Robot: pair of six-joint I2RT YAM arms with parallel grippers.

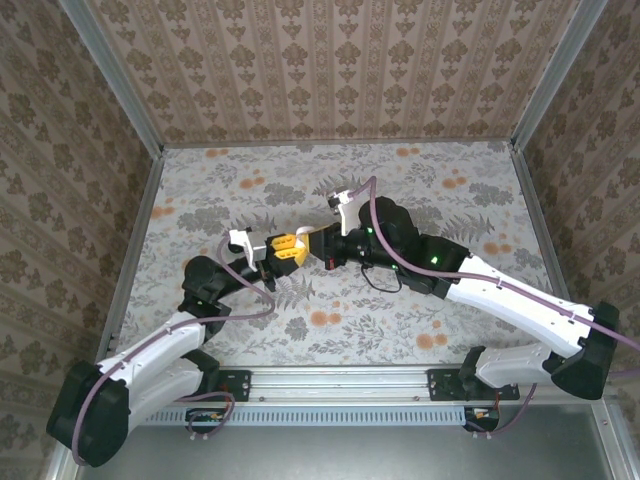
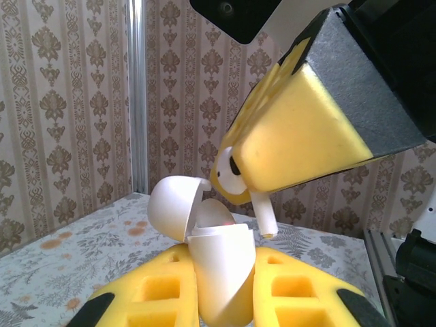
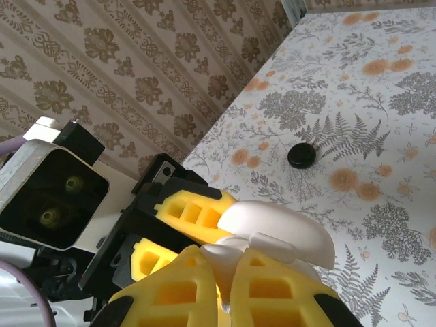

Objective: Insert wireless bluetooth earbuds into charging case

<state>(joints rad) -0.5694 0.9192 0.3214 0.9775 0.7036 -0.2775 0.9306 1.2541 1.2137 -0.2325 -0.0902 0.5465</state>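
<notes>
Left gripper (image 1: 283, 250): jaws clamped on the lower body of the charging case (image 2: 221, 272), just to 9 o'clock of the centre of the table (image 1: 400, 330).
Charging case: white, glossy and upright between the yellow pads, mouth facing up.
Lid (image 2: 174, 204): swung open, hanging at 10 o'clock off the case body.
Earbud (image 2: 262, 214): white and stemmed, stem pointing down, poised at 1 o'clock above the open mouth and not yet seated.
Right gripper (image 3: 221, 272): pinched narrow on the earbud's head, meeting the left gripper from 3 o'clock.
Black round piece (image 3: 302, 156): lying on the table at 1 o'clock beyond the case; possibly a second part, though it is too small to identify.
Handling: both pieces look light, stiff and slick, so a hard squeeze could shoot them out from the pads.
Where to hold: the case low on its flanks, clear of the hinge and the mouth; the earbud by its head, leaving the stem free to enter its socket.
</notes>
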